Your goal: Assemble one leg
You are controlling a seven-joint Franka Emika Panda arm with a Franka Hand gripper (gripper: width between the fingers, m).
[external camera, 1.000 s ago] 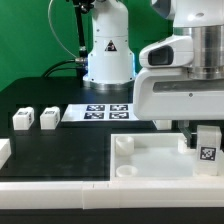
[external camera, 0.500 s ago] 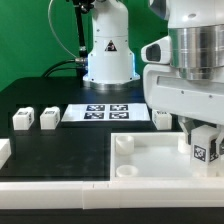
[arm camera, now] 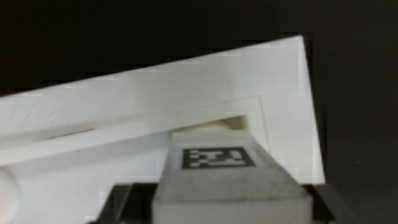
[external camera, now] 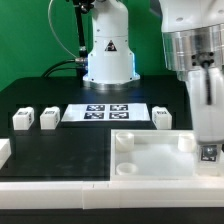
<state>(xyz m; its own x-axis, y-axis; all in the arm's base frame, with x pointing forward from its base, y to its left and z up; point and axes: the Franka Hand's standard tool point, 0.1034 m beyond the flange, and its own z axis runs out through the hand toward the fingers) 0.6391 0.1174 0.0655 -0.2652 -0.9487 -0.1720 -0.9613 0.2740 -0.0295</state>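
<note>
Leg assembly is what we are watching, and the largest thing in it is the black tabletop (external camera: pixel 60 150), which carries everything. On it, toward the exterior view's right, lies the large white square tray-like part (external camera: pixel 160 160) with round corner sockets. Behind it sits the marker board (external camera: pixel 105 112), flat and untouched.

Above the tray's near right corner stands the arm, and its end effector (external camera: pixel 210 150) is clamped on the leg (external camera: pixel 209 153), a stubby white block whose tag faces the camera. In the wrist view we see the same leg (arm camera: pixel 221 180) held between the two dark fingers (arm camera: pixel 121 205), its end just at a corner recess of the tray-like part (arm camera: pixel 160 100).

What has changed: a second ago the leg hung upright above the tray's right edge; half a second ago it sat just as high and the wrist had turned. Now it is still at that height and appears to meet the corner socket. We judge that insertion has begun, though we cannot tell whether the leg is fully seated.

Three more legs wait: two (external camera: pixel 35 119) side by side at the exterior view's left, one (external camera: pixel 162 118) just beside the marker board. They have not moved.
</note>
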